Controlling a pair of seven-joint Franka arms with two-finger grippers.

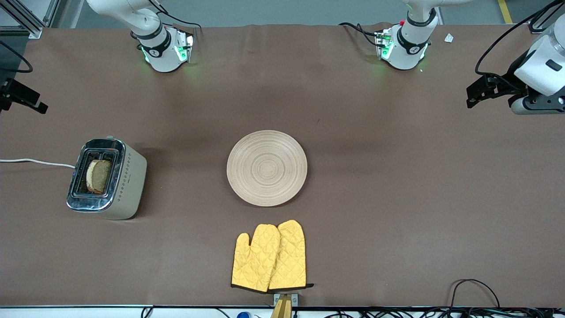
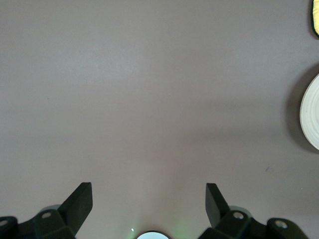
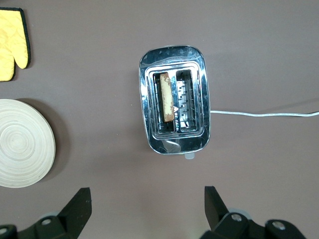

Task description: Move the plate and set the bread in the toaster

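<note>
right gripper (image 3: 144, 196): jaws apart, empty, above toaster (image 1: 108, 179) | bread (image 1: 98, 176): upright in one toaster slot | plate (image 1: 266, 168): mid-table, bare | left gripper (image 2: 149, 196): jaws apart, empty, over bare table, waits

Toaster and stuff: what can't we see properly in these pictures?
- Bread: lower part hidden inside the toaster, front and right wrist views.
- Toaster cord: plug end cut off by the front view's edge.
- Plate: mostly cut off in the left wrist view.
- Mitts: partly cut off in the right wrist view.
</note>
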